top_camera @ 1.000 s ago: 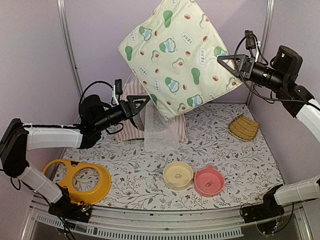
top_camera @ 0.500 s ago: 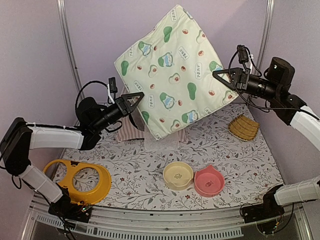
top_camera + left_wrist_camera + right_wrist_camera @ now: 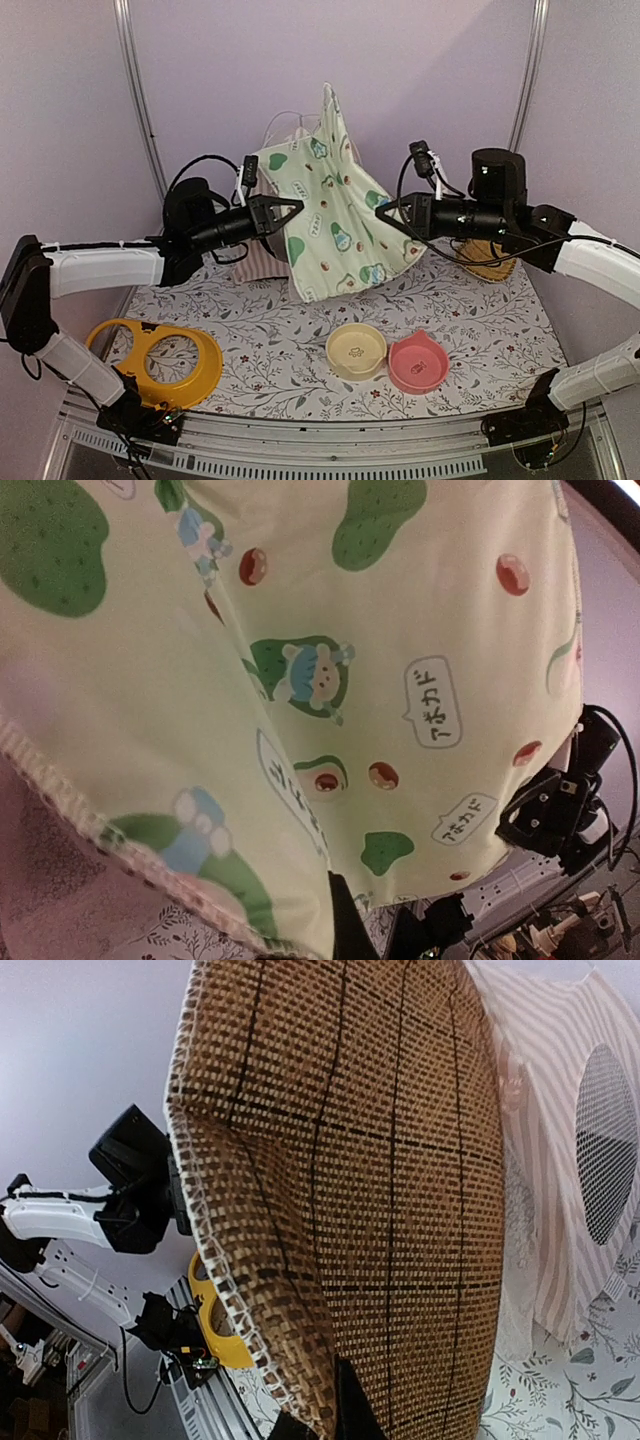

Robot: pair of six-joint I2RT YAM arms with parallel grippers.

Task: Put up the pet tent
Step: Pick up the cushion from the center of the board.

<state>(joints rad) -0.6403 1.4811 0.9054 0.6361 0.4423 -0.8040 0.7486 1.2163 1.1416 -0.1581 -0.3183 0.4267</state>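
Change: your left pincer (image 3: 291,208), spread wide a second ago beside the mat (image 3: 330,225), is now pressing together on the mat's edge. Your right pincer (image 3: 384,216) is keeping its pinch on the opposite edge. Your right arm is swinging inward and down. The mat, held up flat a second ago, is now buckling and hanging in a fold between the two pincers.

Meaning: you are now carrying the mat two-handed. My guess is you are bringing it to the tent (image 3: 258,265).

Tent: sitting just behind and below your left pincer, mostly hidden by the mat. Whether it is fully standing, I cannot tell.

Pose: both forearms are reaching nearly level, with the pincers pointing at each other across the mat, well above the table.
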